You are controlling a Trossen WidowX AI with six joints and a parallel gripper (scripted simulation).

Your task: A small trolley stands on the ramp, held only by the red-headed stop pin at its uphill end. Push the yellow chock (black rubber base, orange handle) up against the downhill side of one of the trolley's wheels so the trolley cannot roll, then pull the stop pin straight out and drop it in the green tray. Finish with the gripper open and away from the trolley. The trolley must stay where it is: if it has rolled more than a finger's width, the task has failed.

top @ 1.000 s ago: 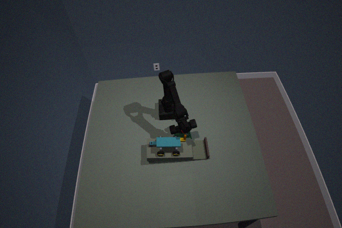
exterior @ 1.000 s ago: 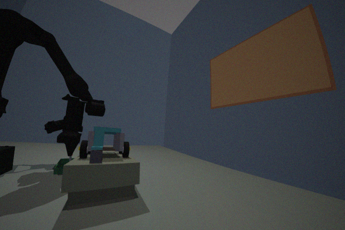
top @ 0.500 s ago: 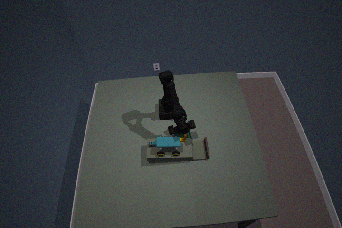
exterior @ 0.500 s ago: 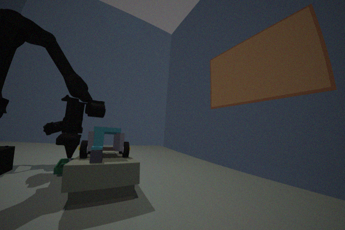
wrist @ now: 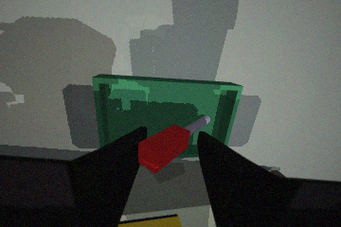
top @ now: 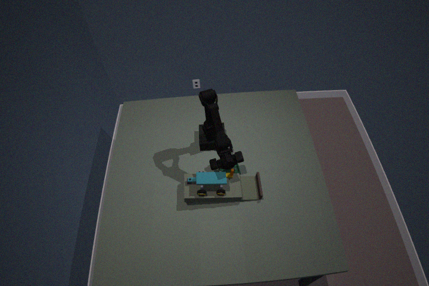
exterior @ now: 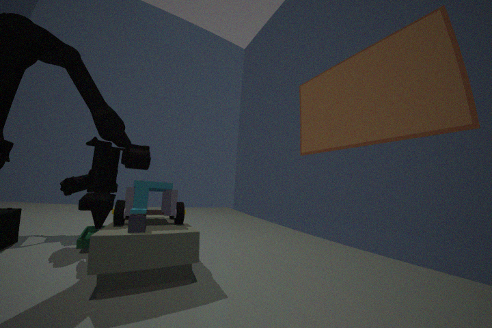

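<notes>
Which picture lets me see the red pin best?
The wrist view: the pin fills the middle, red head between the open fingers, over the green tray. The top and exterior views hide it behind the gripper.

No text, label, brand, number or sign can be read on anything in the three views.

Stop pin (wrist: 166, 144) above tray (wrist: 227, 111), between gripper (wrist: 169, 142) fingers

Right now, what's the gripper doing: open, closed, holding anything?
Gripper: open, holding nothing. The red-headed stop pin sits loose between its spread fingers, over the green tray.
</notes>
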